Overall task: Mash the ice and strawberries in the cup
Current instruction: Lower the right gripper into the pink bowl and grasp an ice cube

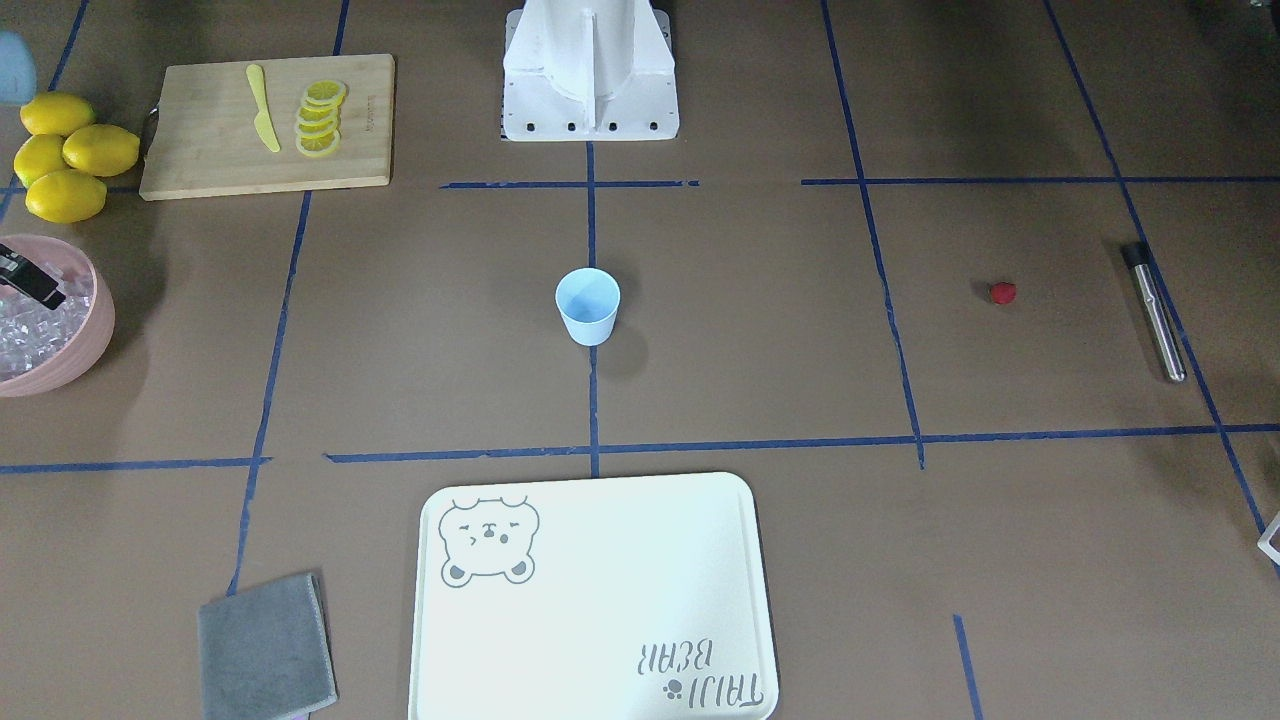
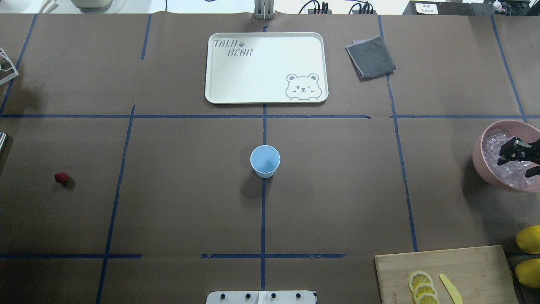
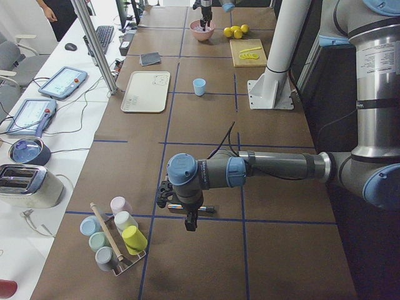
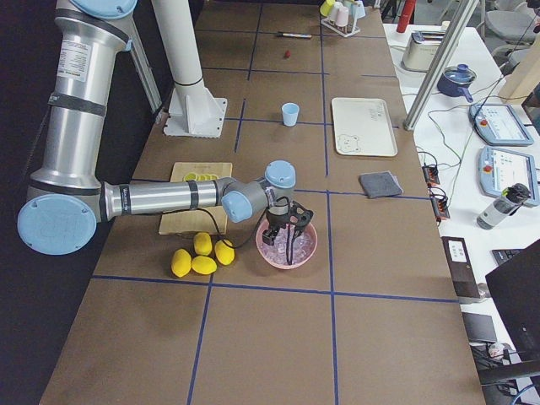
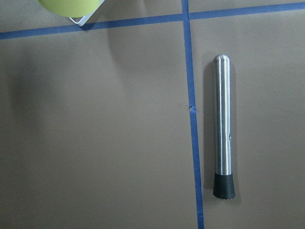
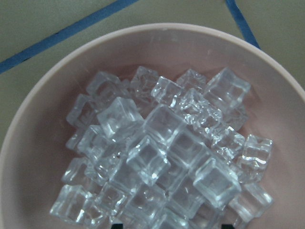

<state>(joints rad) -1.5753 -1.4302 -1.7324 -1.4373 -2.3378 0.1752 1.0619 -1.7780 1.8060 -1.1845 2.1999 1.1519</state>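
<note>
Steel first: the muddler (image 5: 224, 126) lies flat on the table right under my left gripper (image 3: 189, 224). Only the side camera catches that gripper, so I cannot tell whether its fingers are spread or closed.

And the berry?

The strawberry (image 2: 61, 178) sits on the bare table a little to that gripper's right, well apart from the cup (image 2: 265, 160). The cup stands upright farther right again, between my two grippers, and it looks empty.

So nothing has gone in?

Nothing I can see. My right gripper (image 2: 515, 162) hangs over the pink bowl (image 2: 479, 156) with its fingers spread and the tips down among the ice (image 6: 157, 152). No cube is pinched, as far as I can make out.

What's left, then?

Nearly all of it, by my judgement: ice into the cup, berry into the cup, muddler picked up, then the mashing itself.
</note>
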